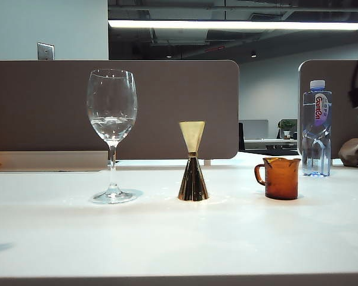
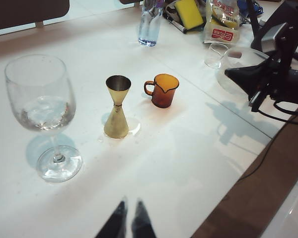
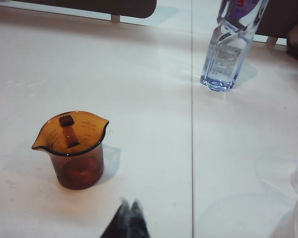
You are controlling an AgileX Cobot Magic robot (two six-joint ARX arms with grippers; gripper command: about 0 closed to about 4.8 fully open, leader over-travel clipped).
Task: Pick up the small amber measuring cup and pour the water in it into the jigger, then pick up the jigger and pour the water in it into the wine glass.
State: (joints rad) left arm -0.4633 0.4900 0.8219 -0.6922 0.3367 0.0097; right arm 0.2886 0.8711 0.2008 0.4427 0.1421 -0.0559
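The small amber measuring cup (image 1: 281, 177) (image 3: 74, 148) (image 2: 164, 90) stands upright on the white table, right of the jigger (image 1: 193, 170) (image 2: 117, 108). The jigger is upright with its pale cone on top. Farther left stands the wine glass (image 1: 111, 134) (image 2: 42, 106), with water (image 2: 43, 111) low in its bowl. My right gripper (image 3: 129, 204) is shut and empty, hanging a short way back from the cup. My left gripper (image 2: 130, 204) is shut with nothing in it, above the table in front of the jigger and the glass. Only part of the right gripper shows in the exterior view.
A clear water bottle (image 1: 317, 128) (image 3: 228, 49) stands behind the cup. The right arm (image 2: 268, 74) hangs over the table's right side. Nearby lie a clear bowl (image 2: 238, 64), a small clear glass (image 2: 216, 53), a yellow sponge (image 2: 189, 12) and a snack bag (image 2: 221, 22). Brown partition boards (image 1: 167, 107) close the back.
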